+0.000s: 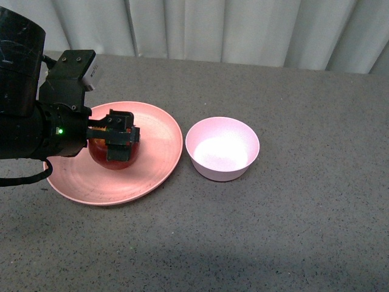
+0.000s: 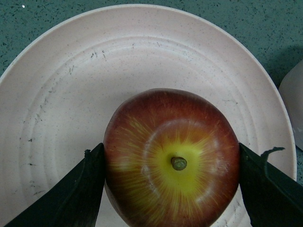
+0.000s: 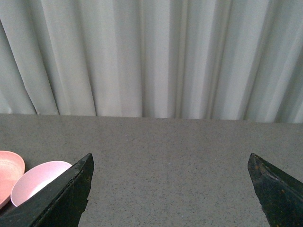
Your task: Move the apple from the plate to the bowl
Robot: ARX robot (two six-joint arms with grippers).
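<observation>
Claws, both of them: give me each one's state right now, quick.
Left claw: closed on the apple.
Right claw: open, holding nothing.

Apple dk-red/yellow; plate pink, speckled.

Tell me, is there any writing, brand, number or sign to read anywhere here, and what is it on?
None: no word, number or logo is readable in any view. The apple, plate and bowl are unprinted; the plate's dark flecks are marks, not writing. The black arm shows only a small green light, and the left tool around the apple bears no label. The curtain and table are plain.
</observation>
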